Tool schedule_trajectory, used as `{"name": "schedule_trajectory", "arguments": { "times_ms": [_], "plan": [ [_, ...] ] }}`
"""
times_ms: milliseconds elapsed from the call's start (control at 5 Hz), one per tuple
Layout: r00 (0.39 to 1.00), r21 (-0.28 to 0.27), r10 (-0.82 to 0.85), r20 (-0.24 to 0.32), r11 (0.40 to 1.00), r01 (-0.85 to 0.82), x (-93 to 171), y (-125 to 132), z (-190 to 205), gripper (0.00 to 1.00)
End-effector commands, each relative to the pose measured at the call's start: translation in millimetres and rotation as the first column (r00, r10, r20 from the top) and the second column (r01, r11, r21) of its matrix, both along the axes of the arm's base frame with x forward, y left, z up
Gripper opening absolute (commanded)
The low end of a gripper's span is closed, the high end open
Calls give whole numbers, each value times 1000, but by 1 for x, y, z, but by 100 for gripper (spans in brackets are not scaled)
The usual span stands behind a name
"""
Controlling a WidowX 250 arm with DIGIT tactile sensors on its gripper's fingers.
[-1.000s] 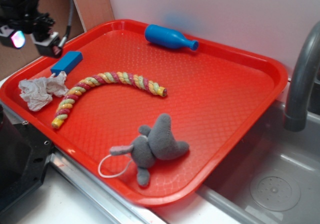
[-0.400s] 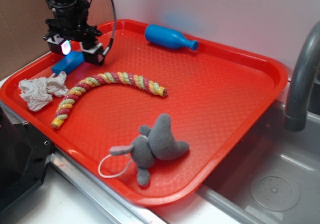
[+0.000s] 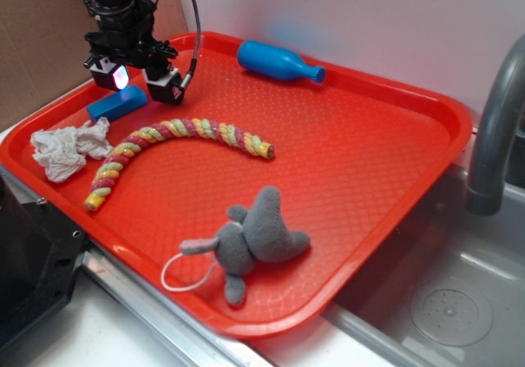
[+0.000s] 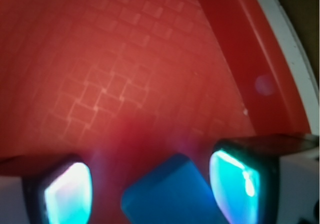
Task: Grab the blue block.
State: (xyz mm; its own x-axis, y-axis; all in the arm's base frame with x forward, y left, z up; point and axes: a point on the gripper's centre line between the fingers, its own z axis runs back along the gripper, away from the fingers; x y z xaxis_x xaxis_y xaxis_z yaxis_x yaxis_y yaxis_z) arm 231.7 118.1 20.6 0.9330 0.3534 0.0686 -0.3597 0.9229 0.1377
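My pincer [image 3: 139, 81] hangs over the far-left corner of the red tray [image 3: 394, 96], its two pads set wide apart with nothing between them yet. I hold it this way because the blue block [image 3: 117, 104] lies flat on the tray floor just beneath, and an open stance lets both pads come down on either side of it. In the wrist view the block [image 4: 167, 194] shows at the near edge, sitting in the gap between my glowing fingertips [image 4: 67, 194], closer to the right one than to the left, so I judge the centring is not quite right.

The block's long axis runs from near-left to far-right across the tray, roughly in line with the tray's left rim. My pads appear to straddle its right end rather than its middle. Whether they cross the narrow width squarely I cannot tell.

A crumpled tissue [image 3: 66, 149] lies just beside the block's near-left end, and the rope toy [image 3: 176, 137] curves close along its near side. The blue bottle [image 3: 279, 61] lies well apart at the far rim.
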Motion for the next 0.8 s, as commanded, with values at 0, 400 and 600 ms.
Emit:
{"name": "schedule_trajectory", "arguments": {
  "times_ms": [0,400,600],
  "plan": [
    [993,46,-112,26,993,111,-18,-13,33,100],
    [976,-20,-218,21,976,219,-18,-3,16,100],
    [970,-29,-241,12,970,241,-24,-3,12,100]
  ]
}}
